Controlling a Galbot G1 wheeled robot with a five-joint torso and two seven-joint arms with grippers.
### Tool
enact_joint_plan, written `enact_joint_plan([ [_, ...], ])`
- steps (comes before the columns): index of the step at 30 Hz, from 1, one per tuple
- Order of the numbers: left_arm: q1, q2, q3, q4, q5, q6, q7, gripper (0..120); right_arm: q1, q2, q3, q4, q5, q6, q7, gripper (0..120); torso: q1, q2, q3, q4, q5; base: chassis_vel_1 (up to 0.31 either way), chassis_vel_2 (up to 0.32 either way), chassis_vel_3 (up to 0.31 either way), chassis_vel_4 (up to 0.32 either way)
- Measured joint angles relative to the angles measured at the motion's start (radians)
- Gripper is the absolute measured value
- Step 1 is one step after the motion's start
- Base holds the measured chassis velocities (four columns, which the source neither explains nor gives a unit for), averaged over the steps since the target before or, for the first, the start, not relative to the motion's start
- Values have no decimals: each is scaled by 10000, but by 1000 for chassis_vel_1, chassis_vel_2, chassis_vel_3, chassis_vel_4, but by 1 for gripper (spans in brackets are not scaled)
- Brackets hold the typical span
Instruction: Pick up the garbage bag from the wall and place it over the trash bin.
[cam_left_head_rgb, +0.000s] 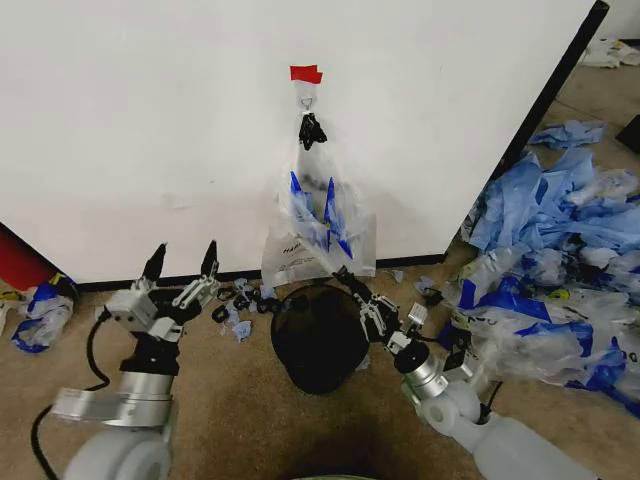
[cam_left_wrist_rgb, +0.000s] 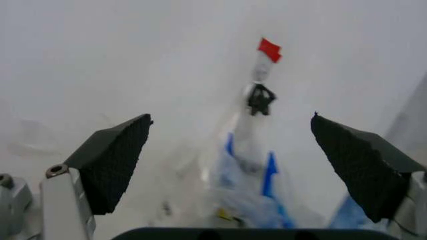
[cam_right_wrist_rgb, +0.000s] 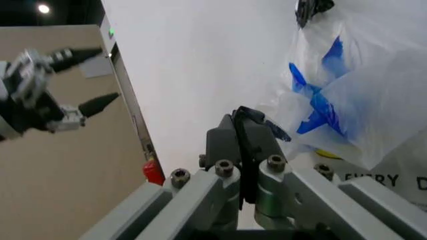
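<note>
The right gripper (cam_left_head_rgb: 345, 275), fingers pressed together, noses at the lower edge of the garbage bag (cam_left_head_rgb: 318, 235), which hangs from a hook on the wall (cam_left_head_rgb: 150, 120) directly above the trash bin (cam_left_head_rgb: 318, 338). The left gripper (cam_left_head_rgb: 181, 262) moves spread wide beside it.

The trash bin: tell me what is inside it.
The trash bin shows a dark interior with no visible contents; its floor is lost in shadow. The right gripper is held in the air above it, at the garbage bag hanging on the wall.
</note>
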Motion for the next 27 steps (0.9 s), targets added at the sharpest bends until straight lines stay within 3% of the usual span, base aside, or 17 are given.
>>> enact_joint_plan([
  [4,-44,640,137,-337,-1627,710,-418,94,83,42,-263,156,-157,-78,296,0,0,0,0,-3,-3,0,0,0,0],
  [11,-294,1561,244,-338,-3362,1230,-791,94,327,289,-727,345,-441,-215,842,0,0,0,0,0,3,0,0,0,0],
  [15,-405,1844,288,-319,-3758,1297,-775,94,362,451,-843,334,-494,-244,961,0,0,0,0,0,0,0,0,0,0],
  [20,-408,1896,242,-294,-2884,1143,-583,95,353,506,-872,349,-503,-248,1019,0,0,0,0,0,1,0,0,0,0],
  [26,-172,1754,232,617,-448,343,-325,94,139,561,-716,414,-649,-262,1208,0,0,0,0,0,0,0,0,0,0],
  [27,-172,1754,232,617,-448,343,-325,94,139,561,-716,414,-649,-262,1208,0,0,0,0,0,0,0,0,0,0],
])
